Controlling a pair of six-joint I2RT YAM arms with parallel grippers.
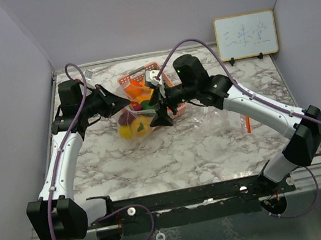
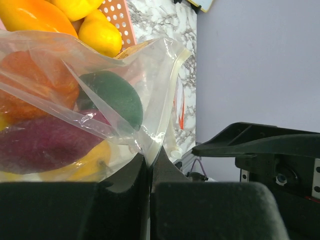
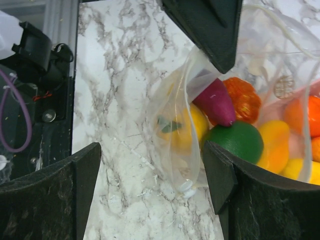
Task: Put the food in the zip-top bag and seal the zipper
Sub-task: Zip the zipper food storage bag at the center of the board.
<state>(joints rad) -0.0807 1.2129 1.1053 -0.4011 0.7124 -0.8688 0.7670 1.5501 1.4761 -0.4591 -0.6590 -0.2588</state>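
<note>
A clear zip-top bag lies at mid table and holds toy food: a green fruit, a purple piece, a yellow one and an orange one. My left gripper is shut on the bag's rim, lifting it; it also shows in the top view. My right gripper is open, with the bag's corner and its white slider between the fingers, untouched. It hovers at the bag's right side in the top view. More yellow and orange food lies outside the bag.
A pink slotted basket stands just behind the bag, with fruit in it. A small whiteboard leans on the back wall at right. A flat clear plastic piece with an orange mark lies at the right of the table.
</note>
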